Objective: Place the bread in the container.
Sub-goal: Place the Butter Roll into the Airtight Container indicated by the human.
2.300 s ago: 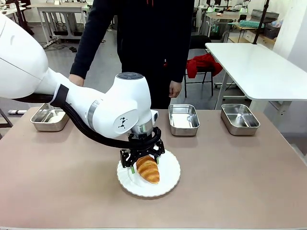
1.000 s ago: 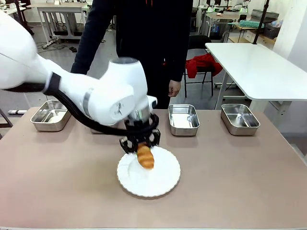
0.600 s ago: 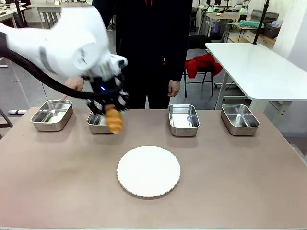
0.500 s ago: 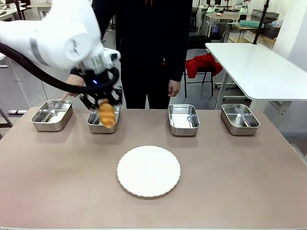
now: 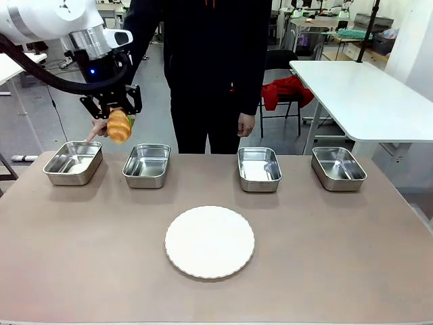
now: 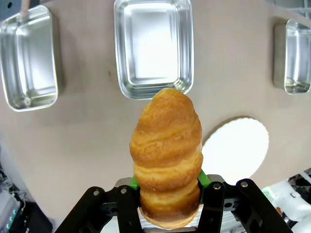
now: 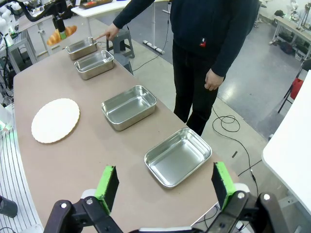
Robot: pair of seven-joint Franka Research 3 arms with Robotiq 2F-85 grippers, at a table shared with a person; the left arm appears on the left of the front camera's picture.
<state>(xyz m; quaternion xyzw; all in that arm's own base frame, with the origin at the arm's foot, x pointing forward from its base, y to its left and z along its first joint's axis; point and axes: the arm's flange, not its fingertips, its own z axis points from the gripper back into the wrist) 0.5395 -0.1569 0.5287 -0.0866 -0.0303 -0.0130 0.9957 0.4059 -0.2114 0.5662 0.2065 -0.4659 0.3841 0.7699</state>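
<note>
Left gripper [image 5: 114,115] fingers clamped on golden-brown ridged croissant [image 5: 119,126], high above bench, between the two leftmost trays. Person's finger [image 5: 90,138] pointing at far-left shallow stainless-steel tray [image 5: 72,163]: centre over it, descend, release low. Right gripper [image 7: 165,187] fingers wide, empty.

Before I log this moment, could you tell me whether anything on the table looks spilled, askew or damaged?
Nothing stands out. The four trays, such as the leftmost one, sit upright in a row with the plate in front of them. The croissant looks whole, held in the air by the left tool. A person's finger points at the leftmost tray.
</note>
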